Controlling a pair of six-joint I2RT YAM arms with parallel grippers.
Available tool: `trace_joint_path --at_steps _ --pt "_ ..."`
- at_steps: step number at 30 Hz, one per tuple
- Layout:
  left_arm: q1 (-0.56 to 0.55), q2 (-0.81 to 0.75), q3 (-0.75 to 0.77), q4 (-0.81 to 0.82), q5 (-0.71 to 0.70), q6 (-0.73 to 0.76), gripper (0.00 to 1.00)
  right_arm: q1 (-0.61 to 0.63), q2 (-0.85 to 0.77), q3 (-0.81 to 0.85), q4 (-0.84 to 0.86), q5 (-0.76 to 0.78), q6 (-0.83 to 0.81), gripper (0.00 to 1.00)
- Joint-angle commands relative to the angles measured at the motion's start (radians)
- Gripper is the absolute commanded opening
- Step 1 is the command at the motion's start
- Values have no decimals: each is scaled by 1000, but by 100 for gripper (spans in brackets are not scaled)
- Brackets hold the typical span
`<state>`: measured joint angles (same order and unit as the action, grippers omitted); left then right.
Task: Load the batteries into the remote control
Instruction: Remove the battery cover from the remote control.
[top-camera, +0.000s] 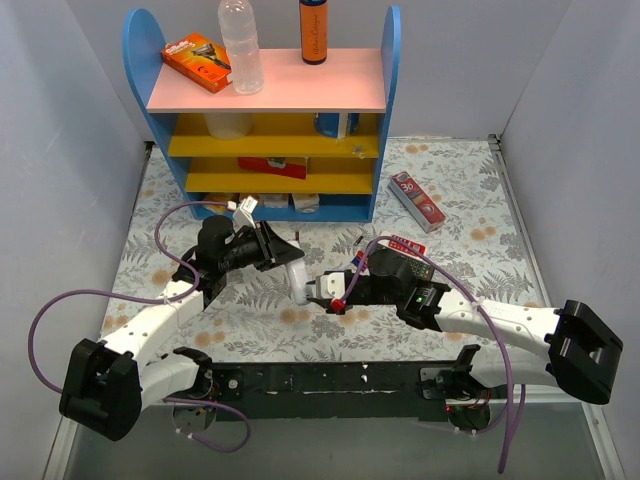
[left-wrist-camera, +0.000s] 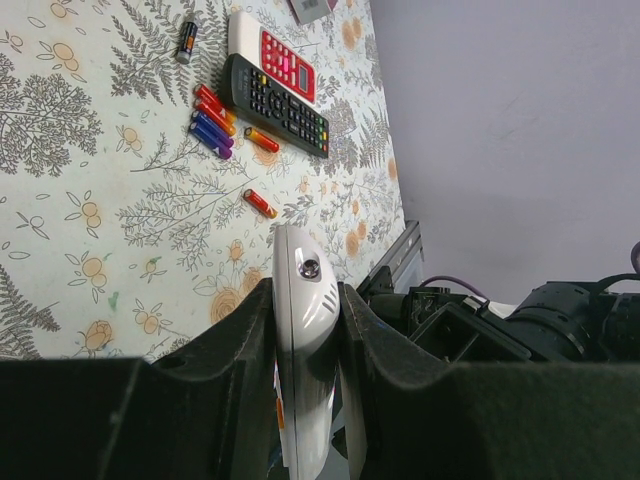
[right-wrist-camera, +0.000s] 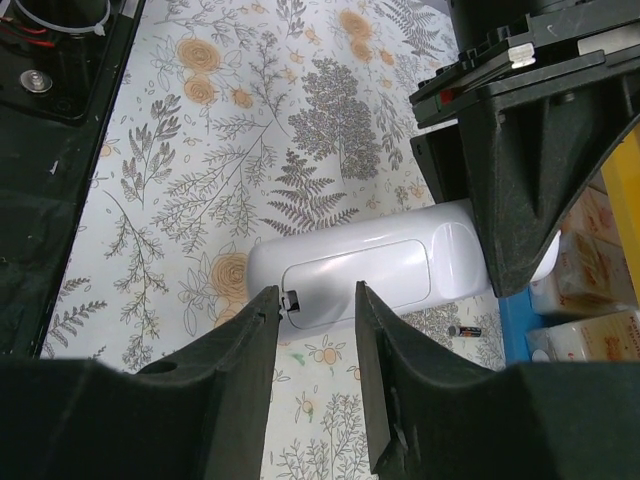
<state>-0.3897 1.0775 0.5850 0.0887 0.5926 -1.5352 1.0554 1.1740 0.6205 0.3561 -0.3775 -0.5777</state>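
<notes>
left gripper (left-wrist-camera: 303, 292) is clamping white remote (left-wrist-camera: 305, 330) edgewise | right gripper (right-wrist-camera: 315, 295) is gaping empty at its battery door (right-wrist-camera: 355, 280) | batteries (left-wrist-camera: 215, 125) are lying on table (left-wrist-camera: 80, 220) beside black remote (left-wrist-camera: 275, 100) | judging them light, slick, prone to rolling: pinching mid-body looks best

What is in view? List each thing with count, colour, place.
white remote: one, held at one end
black remote: one, black, on table
red-faced keypad: one, beside black remote
batteries: about seven, red-orange, purple, one dark, near black remote
shelf: one, blue, pink, yellow, far end
orange box, clear bottle, orange bottle: one each, shelf top
red-and-white box: one, right of shelf
left fingers: two, black, holding white remote
right fingers: two, black, open, near white remote
</notes>
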Motion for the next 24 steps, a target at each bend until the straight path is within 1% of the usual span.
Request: trace_joint_path --at_steps 1,10,24 --pt "3 -4 24 8 -5 -12 0 5 1 44 7 -8 -4 44" --pt "5 -8 30 8 18 -20 0 5 27 39 49 29 -4 42" --pt "3 5 30 9 38 -22 0 5 50 30 99 68 -1 32"
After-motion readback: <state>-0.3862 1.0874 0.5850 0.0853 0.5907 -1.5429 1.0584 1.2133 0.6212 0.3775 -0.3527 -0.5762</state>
